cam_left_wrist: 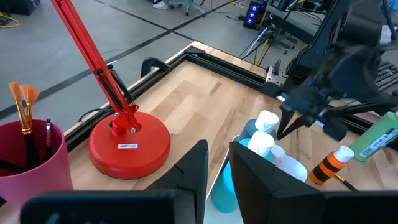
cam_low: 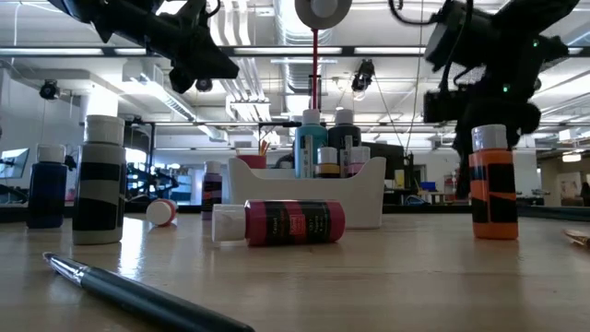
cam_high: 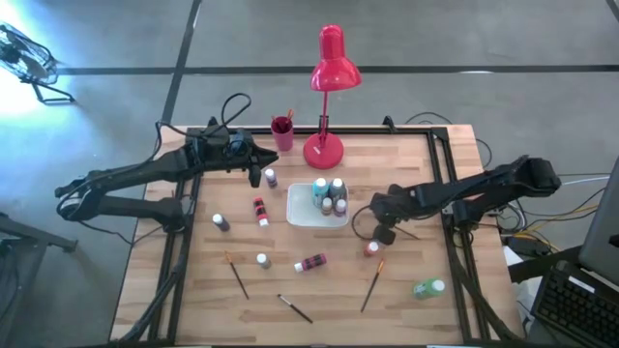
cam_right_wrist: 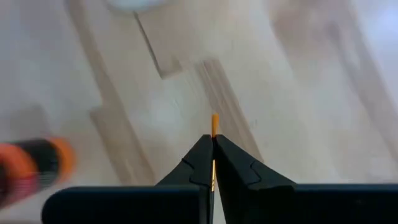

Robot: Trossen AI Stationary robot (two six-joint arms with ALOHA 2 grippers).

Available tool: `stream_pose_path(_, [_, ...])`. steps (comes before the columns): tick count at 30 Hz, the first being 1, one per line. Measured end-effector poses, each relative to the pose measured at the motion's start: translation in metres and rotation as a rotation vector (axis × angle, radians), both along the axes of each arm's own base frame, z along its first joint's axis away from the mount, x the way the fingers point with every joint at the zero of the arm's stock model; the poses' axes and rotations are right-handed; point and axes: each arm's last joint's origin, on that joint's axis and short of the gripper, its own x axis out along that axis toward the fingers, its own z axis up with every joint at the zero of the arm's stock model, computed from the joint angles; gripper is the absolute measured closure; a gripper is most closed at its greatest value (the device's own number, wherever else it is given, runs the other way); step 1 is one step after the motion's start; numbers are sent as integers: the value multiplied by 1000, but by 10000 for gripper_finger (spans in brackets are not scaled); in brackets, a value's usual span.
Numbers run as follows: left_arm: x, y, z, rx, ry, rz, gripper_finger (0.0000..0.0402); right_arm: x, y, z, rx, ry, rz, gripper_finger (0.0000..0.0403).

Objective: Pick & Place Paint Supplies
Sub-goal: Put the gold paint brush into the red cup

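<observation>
from above, my right pincer (cam_high: 385, 235) sits low over the wooden worktop (cam_high: 406, 174), just beside the upright orange paint bottle (cam_high: 372, 249) and right of the white rectangular tray (cam_high: 302, 215) of bottles. my left pincer (cam_high: 255, 178) hangs near the red desk lamp (cam_high: 327, 145).

at worktop level, that orange bottle (cam_low: 493, 184) stands under my right arm.

my left wrist shows my fingers (cam_left_wrist: 252, 177) slightly apart, holding nothing.

my right wrist shows my pincer (cam_right_wrist: 213, 152) clamped on a thin orange-tipped brush (cam_right_wrist: 214, 124).

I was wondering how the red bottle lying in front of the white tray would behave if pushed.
The red bottle is round and lies flat, so it would probably roll. Its pale cap end looks narrower, so it may curve. Being small, it is likely light.
</observation>
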Motion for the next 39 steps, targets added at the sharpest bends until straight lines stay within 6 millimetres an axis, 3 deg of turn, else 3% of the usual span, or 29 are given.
stream_pose_path(14, [0, 0, 0, 24, 7, -7, 330, -30, -2, 81, -70, -432, 61, 394])
stream_pose_path(24, [5, -1, -4, 90, 31, -46, 330, -28, -1, 141, -212, -935, 189, 394])
stream_pose_path(31, [29, -13, -9, 235, -37, -187, 314, -18, 2, 158, -268, -1143, 295, 394])
stream_pose_path(39, [65, -15, -18, 311, -176, -228, 224, 1, 5, 163, -316, -1268, 387, 394])
